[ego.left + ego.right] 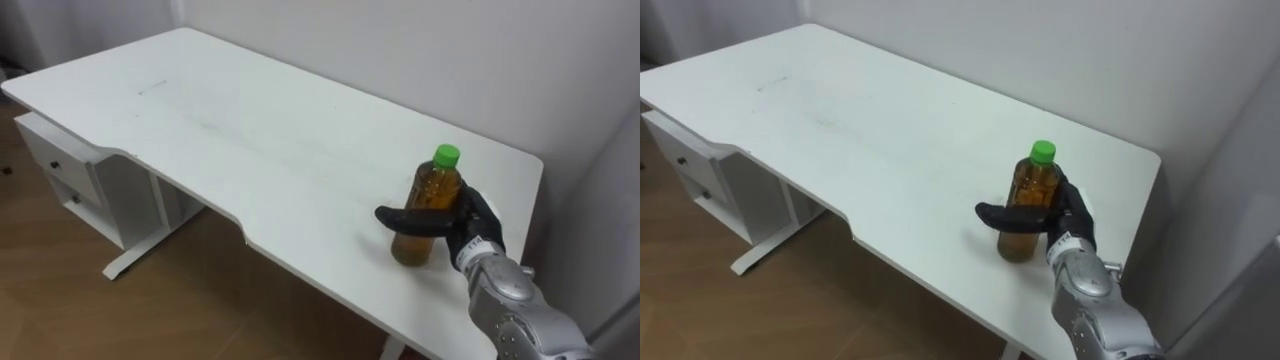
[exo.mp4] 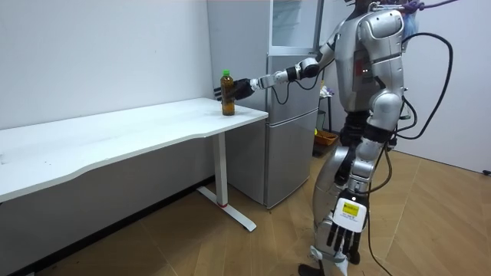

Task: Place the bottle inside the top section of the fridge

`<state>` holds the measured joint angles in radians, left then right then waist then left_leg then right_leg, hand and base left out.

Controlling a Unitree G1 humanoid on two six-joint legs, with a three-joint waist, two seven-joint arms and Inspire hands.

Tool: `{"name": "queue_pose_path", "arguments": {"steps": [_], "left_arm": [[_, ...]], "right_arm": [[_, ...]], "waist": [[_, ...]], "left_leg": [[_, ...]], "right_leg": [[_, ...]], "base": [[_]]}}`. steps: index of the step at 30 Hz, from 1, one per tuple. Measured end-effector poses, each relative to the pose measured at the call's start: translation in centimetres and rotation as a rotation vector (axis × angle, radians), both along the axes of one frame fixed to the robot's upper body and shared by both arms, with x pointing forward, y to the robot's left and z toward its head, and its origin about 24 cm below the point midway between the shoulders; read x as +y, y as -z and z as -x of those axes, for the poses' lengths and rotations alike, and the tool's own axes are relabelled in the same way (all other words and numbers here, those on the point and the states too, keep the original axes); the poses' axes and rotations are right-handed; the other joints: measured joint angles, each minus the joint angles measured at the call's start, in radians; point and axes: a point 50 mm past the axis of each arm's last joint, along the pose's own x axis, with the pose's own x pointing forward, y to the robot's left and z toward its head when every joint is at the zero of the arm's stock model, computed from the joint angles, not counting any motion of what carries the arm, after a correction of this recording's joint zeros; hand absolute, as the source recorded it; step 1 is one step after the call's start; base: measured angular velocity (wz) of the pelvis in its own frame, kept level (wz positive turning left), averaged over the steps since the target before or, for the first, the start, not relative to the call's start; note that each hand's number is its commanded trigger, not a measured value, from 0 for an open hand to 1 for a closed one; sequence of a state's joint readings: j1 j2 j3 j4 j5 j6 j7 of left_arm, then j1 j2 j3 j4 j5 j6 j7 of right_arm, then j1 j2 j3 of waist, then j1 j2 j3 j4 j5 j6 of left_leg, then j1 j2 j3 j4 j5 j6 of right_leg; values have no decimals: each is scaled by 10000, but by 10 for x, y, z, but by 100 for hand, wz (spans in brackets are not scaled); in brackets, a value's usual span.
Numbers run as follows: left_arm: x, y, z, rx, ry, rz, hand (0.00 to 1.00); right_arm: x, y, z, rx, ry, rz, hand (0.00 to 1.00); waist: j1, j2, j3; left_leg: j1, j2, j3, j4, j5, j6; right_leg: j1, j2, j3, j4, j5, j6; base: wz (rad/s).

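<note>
Glossy clear plastic bottle [image 1: 436,190]; smooth matt table [image 1: 250,130]; wood-grain floor [image 1: 60,300].

- your bottle [image 1: 432,190] shows amber-brown, with a bright green cap [image 1: 446,154].
- you'll see the right hand [image 1: 470,225] as black, with a silver-grey arm behind it.
- the left hand [image 2: 341,234] is black too, with a yellow patch on its back.
- the table [image 1: 250,130] is plain white, legs included.
- the drawer unit [image 1: 60,175] looks white.
- the floor [image 1: 150,310] is warm brown wood, and you'll see a herringbone pattern in the room view.
- the fridge [image 2: 288,138] is silver-grey.
- the wall [image 1: 400,50] is plain off-white.
</note>
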<state>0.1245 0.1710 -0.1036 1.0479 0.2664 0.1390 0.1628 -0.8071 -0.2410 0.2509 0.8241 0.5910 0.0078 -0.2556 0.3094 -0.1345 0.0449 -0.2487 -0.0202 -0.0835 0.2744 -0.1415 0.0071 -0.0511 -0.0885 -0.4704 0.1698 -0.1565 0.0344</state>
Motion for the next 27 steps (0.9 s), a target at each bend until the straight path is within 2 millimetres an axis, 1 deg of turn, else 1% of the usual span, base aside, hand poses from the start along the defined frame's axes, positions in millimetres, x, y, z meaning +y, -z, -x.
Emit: {"name": "queue_pose_path", "arguments": {"steps": [4, 11, 14, 15, 18, 22, 27], "left_arm": [[0, 0, 1, 57, 18, 3, 0], [-6, 1, -1, -84, 377, 100, 0], [-7, 1, -2, -121, 403, 132, 0], [-8, 1, -2, -131, 411, 143, 0], [-8, 1, -2, -144, 412, 131, 0], [-9, 1, -2, -151, 405, 156, 0], [-14, 2, -2, -170, 379, 293, 0]], "right_arm": [[0, 1, 0, 49, -36, -4, 100], [-4, 6, 1, 129, -22, -6, 100], [-6, 9, 1, 95, 78, 8, 100], [-7, 9, 1, 94, 118, -13, 100], [-7, 9, 1, 41, 143, -11, 100], [-9, 10, 1, 32, 251, -8, 100], [-9, 11, 1, 66, 260, -49, 100]], "waist": [[-7, 43, 30], [12, 69, 48], [37, 129, 74], [56, 162, 93], [129, 272, 113], [244, 369, 96], [260, 387, 88]], "left_leg": [[-26, -12, -34, -2, 21, -2], [-60, -28, -52, -10, 22, -1], [-68, -43, -104, -5, 23, 0], [-69, -47, -110, -5, 22, 0], [-76, -50, -121, -7, 23, 0], [-85, -66, -159, -5, 25, 0], [-84, -75, -151, 4, 29, 6]], "right_leg": [[-14, -4, -9, 3, 0, 0], [-42, -6, -5, 2, 0, 0], [-39, -6, -2, -1, 0, 0], [-41, -7, -1, -2, 0, 0], [-52, -8, 1, -6, 0, 0], [-53, -10, -4, -5, 0, 0], [-54, -24, 1, 0, 0, 0]], "base": [[0], [0], [3], [0], [0], [0], [0]]}}
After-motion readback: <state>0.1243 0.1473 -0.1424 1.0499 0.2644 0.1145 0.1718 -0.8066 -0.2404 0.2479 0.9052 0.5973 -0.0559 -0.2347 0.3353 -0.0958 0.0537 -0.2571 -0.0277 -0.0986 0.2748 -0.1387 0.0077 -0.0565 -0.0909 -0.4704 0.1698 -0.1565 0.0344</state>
